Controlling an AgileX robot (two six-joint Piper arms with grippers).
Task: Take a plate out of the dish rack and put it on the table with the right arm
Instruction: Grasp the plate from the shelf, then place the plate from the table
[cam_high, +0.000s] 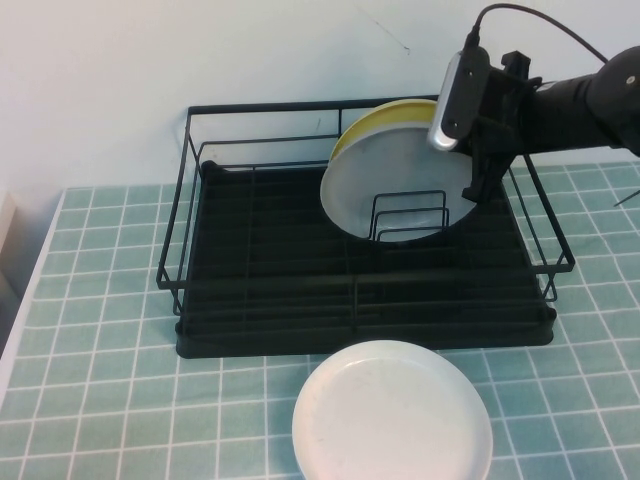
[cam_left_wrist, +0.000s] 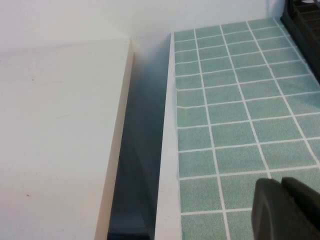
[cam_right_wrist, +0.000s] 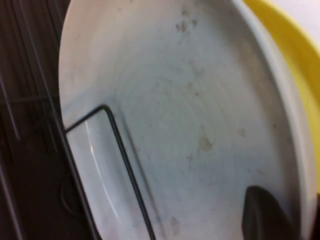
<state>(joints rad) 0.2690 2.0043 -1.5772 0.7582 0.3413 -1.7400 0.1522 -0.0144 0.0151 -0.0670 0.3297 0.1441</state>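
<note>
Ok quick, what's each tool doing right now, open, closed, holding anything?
Left tool: parked low over the table edge, holding nothing.
Right tool: at the grey plate in the dish rack; nearly closed, holding its rim.

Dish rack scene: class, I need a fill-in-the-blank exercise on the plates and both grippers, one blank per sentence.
1. In the dish rack, the grey plate stands directly in front of a ____ plate.
2. The right gripper is at the grey plate's ____ edge.
3. A white plate lies flat on the ____, in front of the rack.
4. The left gripper hangs over the tiles near the table's ____ edge.

Missing words: yellow; right; table; left
</note>
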